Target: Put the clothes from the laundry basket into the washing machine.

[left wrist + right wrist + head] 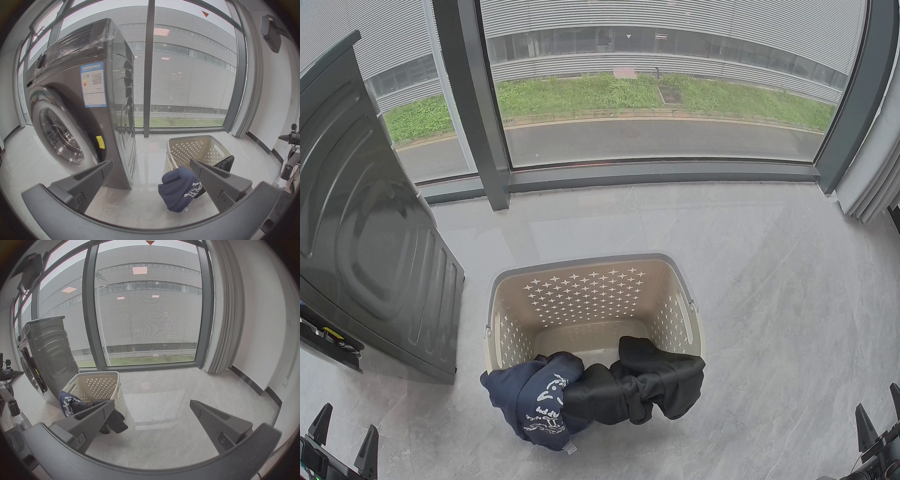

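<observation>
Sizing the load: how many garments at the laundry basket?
2. Navy printed garment draped over the near rim of the laundry basket, on the washing machine side; black garment draped beside it. Others could hide underneath.

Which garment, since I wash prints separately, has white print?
The navy one, hanging over the basket rim nearer the washing machine; the black one is plain.

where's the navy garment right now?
Head view: the navy garment hangs over the near rim of the laundry basket, left end, touching the black garment to its right.
</observation>
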You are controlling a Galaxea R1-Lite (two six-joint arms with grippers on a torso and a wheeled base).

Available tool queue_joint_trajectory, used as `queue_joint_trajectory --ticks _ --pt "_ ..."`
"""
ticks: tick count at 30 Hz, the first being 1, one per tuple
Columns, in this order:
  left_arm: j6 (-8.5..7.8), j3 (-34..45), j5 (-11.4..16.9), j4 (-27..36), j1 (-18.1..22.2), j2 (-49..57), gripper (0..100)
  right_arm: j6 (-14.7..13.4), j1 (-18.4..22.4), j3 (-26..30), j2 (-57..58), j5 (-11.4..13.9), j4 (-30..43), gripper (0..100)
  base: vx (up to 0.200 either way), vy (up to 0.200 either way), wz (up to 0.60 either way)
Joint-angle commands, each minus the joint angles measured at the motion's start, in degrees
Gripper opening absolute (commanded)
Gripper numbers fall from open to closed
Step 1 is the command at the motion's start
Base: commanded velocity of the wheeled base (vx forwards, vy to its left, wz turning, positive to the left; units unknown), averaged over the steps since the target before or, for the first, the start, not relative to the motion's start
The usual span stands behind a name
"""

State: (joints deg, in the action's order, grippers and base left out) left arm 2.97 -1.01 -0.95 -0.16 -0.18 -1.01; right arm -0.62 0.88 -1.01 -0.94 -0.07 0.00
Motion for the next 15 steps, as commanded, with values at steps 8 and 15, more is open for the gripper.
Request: queue_joint_trajectory --ticks 8,15 --pt "0.01 0.9 0.0 0.0 0.0 0.4 100 0.0 0.1 1.0 0.1 0.0 0.0 100 0.000 0.000 0.00" --pt "0.01 0.9 -0.1 0.1 0.0 0.4 100 0.1 0.0 1.0 0.1 0.1 0.0 100 0.000 0.114 0.00"
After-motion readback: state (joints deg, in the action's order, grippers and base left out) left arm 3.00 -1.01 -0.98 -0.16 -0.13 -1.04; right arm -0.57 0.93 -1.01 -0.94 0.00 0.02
